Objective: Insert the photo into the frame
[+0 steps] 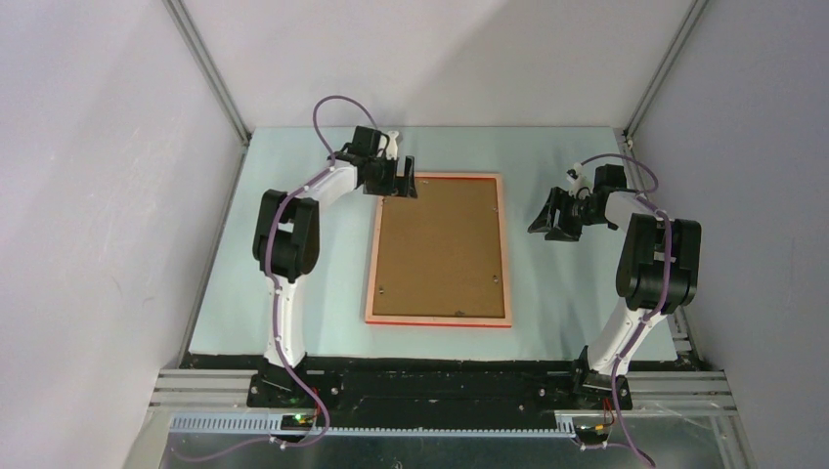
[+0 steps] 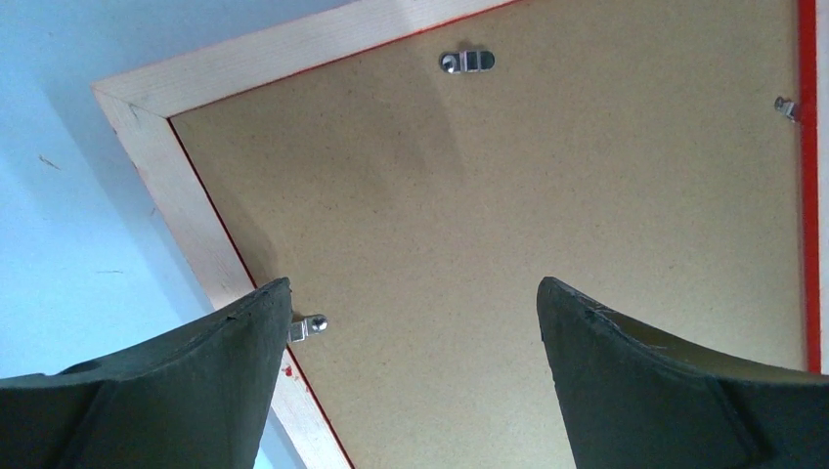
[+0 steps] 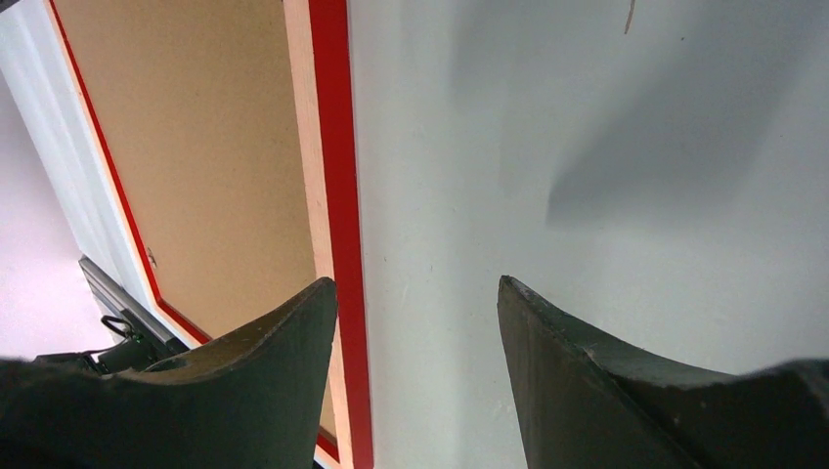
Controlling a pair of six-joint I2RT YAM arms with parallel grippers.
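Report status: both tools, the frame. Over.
Left tool open, above far-left corner of frame. Right tool open, right of frame. Frame back-up, backing board in; photo not in view.

Large, thin rectangular frame (image 1: 440,320), lying flat and back-up on the pale blue-green table (image 1: 557,313), about midway across it, long sides running away from the near edge. Pale wood rails on the upturned side, with bright red showing along the outer edge and along the inner lip. Opening filled by a plain brown board (image 1: 440,244) sitting inside the rails. Small metal tabs (image 2: 466,61) on that board close to the rails, one by a short side and others by the long sides.
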